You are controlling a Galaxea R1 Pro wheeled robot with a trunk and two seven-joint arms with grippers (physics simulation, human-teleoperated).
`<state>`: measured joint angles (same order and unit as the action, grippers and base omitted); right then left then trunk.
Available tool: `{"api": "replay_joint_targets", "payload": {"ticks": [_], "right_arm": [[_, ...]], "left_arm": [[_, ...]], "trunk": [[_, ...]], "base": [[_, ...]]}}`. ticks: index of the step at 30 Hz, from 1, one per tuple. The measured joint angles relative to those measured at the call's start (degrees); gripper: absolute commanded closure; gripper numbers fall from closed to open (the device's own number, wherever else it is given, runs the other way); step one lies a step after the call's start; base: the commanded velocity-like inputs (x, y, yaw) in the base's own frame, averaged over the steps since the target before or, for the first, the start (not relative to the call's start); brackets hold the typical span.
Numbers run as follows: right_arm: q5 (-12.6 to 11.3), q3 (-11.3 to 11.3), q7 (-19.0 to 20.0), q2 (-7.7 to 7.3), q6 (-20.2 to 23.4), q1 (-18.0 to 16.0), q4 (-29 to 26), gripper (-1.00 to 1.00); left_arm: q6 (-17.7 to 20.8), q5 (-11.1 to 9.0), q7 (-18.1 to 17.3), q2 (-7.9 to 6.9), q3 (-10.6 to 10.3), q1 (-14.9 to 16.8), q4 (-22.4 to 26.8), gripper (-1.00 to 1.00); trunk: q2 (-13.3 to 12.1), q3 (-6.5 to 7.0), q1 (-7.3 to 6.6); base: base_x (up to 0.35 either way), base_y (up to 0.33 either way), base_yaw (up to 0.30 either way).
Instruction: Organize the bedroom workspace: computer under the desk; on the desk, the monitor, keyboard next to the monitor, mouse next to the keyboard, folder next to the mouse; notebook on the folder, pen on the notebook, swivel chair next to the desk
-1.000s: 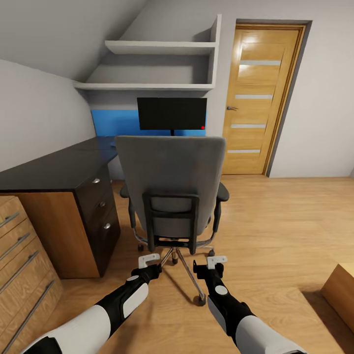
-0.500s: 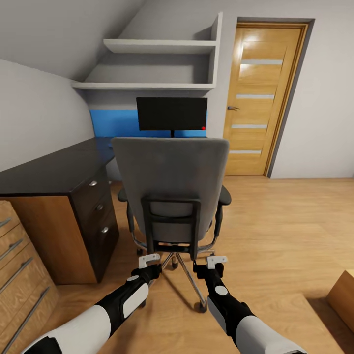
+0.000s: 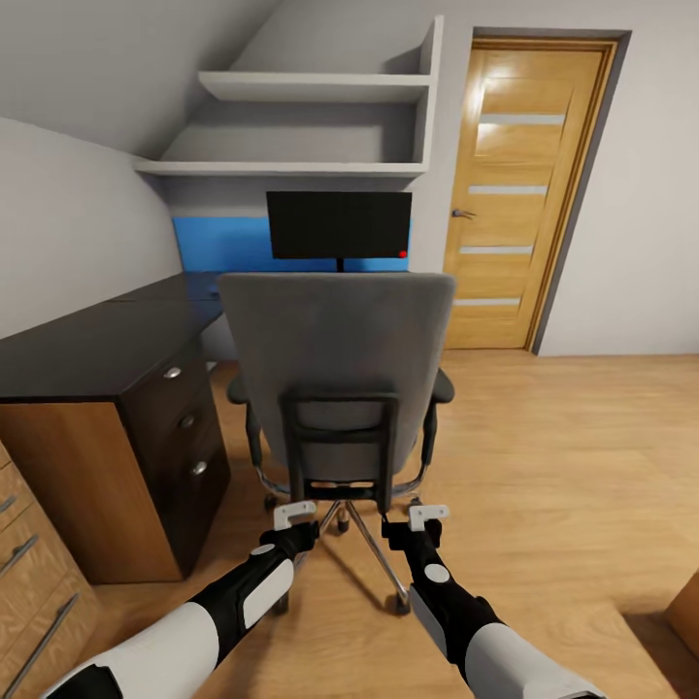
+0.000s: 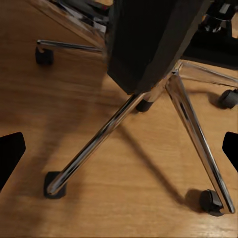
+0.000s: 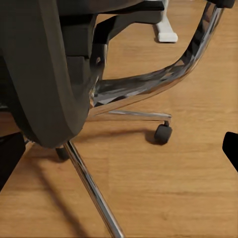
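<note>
Both hands open behind swivel chair [image 3: 335,379], view advanced toward desk [image 3: 107,335]

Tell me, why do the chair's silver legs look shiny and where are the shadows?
In the left wrist view, the swivel chair has chrome legs that catch bright streaks of light and cast soft dark shadows on the wood floor. In the right wrist view, the close seat edge is dark and a little blurry. In the head view, the door has a pale glare near its top.

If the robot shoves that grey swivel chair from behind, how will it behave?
The swivel chair will probably roll easily: castors rest on smooth wood floor. A high push on its tall back might tip or spin it; the chrome base looks steadier.
</note>
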<state>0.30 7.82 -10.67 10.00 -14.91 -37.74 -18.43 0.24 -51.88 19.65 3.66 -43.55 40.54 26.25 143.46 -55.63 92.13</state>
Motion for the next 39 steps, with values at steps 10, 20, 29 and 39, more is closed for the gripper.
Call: {"api": "replay_joint_targets", "payload": {"ticks": [10, 20, 29, 39], "right_arm": [[-0.04, -0.04, -0.02, 0.0, 0.0, 0.0, 0.0, -1.0], [-0.06, 0.14, 0.08, 0.0, 0.04, 0.04, 0.11, -1.0], [0.03, 0.27, 0.19, 0.0, -0.22, 0.09, 0.09, -1.0], [0.06, 0.35, 0.22, 0.0, -0.7, 0.1, 0.09, -1.0]], "left_arm": [[0.0, -0.25, -0.06, 0.1, -0.19, -0.02, -0.02, -1.0], [0.01, -0.3, -0.06, 0.1, -0.19, -0.02, -0.08, -1.0], [0.0, -0.4, -0.1, 0.02, -0.16, -0.02, -0.08, -1.0], [0.01, -0.53, -0.11, 0.02, -0.24, -0.01, -0.09, -1.0]], "trunk": [[0.0, 0.0, -0.01], [0.0, 0.0, -0.01], [0.0, -0.01, -0.01], [0.0, -0.01, -0.01]], "base": [[0.283, 0.0, 0.0], [0.321, 0.0, 0.0], [0.322, 0.0, 0.0], [0.325, 0.0, 0.0]]}}
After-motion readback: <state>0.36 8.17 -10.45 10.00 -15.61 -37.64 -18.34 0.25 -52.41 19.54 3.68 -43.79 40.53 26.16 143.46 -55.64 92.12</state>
